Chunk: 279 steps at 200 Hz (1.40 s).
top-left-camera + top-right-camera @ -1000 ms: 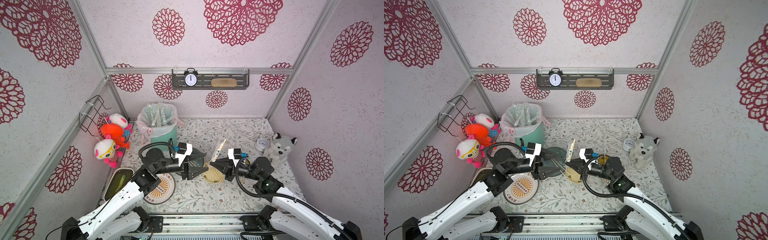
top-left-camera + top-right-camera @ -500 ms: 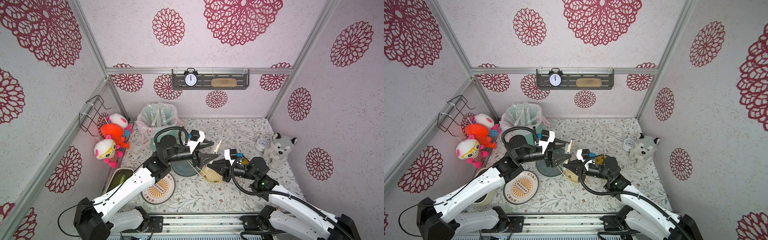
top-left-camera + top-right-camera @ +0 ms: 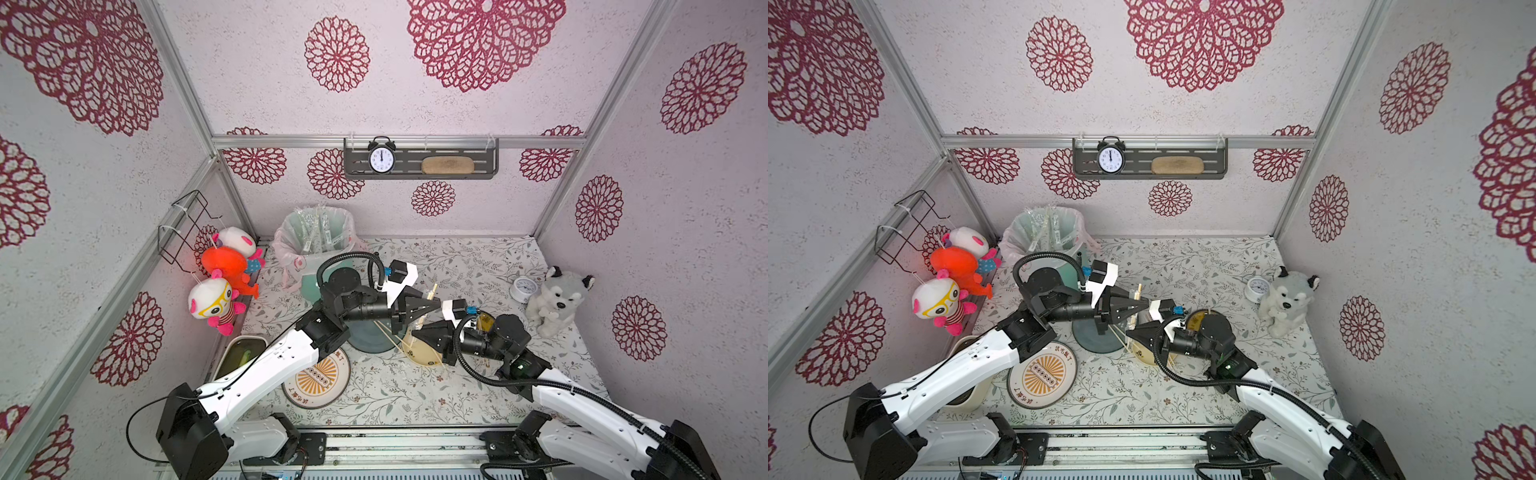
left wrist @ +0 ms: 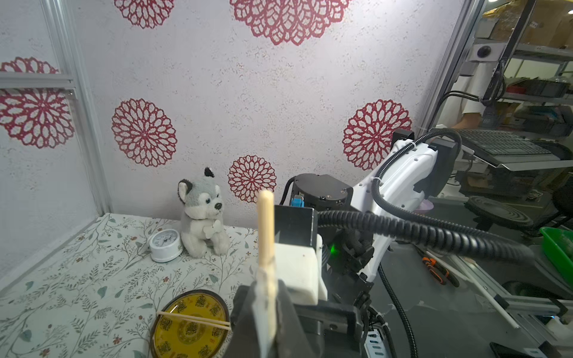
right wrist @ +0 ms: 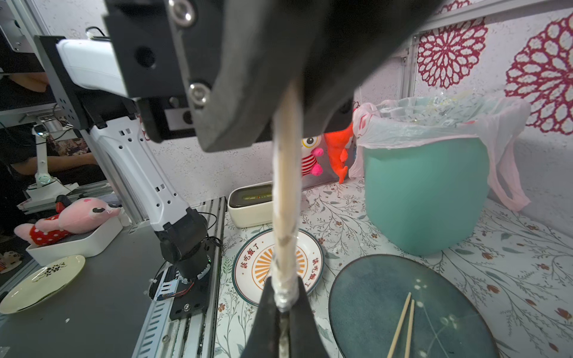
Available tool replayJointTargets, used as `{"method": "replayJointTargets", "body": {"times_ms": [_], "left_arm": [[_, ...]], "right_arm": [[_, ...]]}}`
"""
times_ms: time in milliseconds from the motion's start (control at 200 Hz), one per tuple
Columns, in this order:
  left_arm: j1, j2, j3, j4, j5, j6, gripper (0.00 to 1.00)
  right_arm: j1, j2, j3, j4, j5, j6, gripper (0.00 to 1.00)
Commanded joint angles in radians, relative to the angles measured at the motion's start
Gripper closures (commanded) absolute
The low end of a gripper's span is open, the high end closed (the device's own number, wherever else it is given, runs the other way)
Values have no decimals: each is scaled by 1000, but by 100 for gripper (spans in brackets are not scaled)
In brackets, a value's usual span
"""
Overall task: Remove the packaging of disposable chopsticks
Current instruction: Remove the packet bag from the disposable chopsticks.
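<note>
Right wrist view: right gripper (image 5: 283, 297) is pinching shut on the end of the wrapper (image 5: 285, 266). Chopsticks (image 5: 286, 186) inside are running up into the left gripper (image 4: 265, 307), whose fingers are clamping together on them, bare wood poking out beyond. Top views: the bundle is hanging tilted over table centre, tips toward 12 o'clock. Two bare sticks (image 5: 401, 325) are lying on the blue plate (image 5: 372, 294). Bin (image 3: 316, 286) is standing at 11 o'clock, holding clear sleeves (image 3: 318, 237).
</note>
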Motion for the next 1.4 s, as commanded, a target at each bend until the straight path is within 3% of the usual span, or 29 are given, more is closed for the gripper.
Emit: {"method": "replayJointTargets", "body": {"times_ms": [0, 45, 195, 270, 305, 375, 565, 746, 856, 931, 951, 1001, 1391], "left_arm": [[-6, 17, -119, 45, -8, -17, 89], [-8, 16, -174, 67, -28, -24, 83], [-11, 33, -356, 248, -10, -99, 84], [-14, 36, -405, 315, 3, -131, 97], [-14, 29, -411, 308, -12, -127, 98], [-8, -5, -401, 246, -42, -91, 91], [-3, -96, -280, 92, -33, -18, 54], [15, -115, -172, 65, -75, -11, 49], [18, -64, -90, -11, -31, -15, 51], [18, -29, -79, 2, 8, -34, 63], [18, -23, -81, 11, 7, -36, 71], [20, -11, -90, 41, 11, -42, 100], [14, -4, -236, 116, 35, -71, 100]], "right_arm": [[5, -61, 30, 104, 12, -14, 100], [1, -72, 40, 98, 15, -15, 100], [-3, -97, 66, 75, 17, -24, 100], [-3, -90, 80, 48, 17, -33, 100], [-3, -85, 77, 52, 14, -30, 100], [-3, -75, 58, 72, 11, -17, 100], [16, -46, -21, 117, 13, 22, 100], [40, -5, -58, 138, 25, 32, 100], [42, 0, -63, 146, 18, 32, 100], [43, -7, -67, 138, 17, 25, 100], [43, -6, -67, 135, 18, 24, 100], [43, -9, -70, 131, 23, 14, 100], [34, -66, -81, 143, 75, 6, 100]]}}
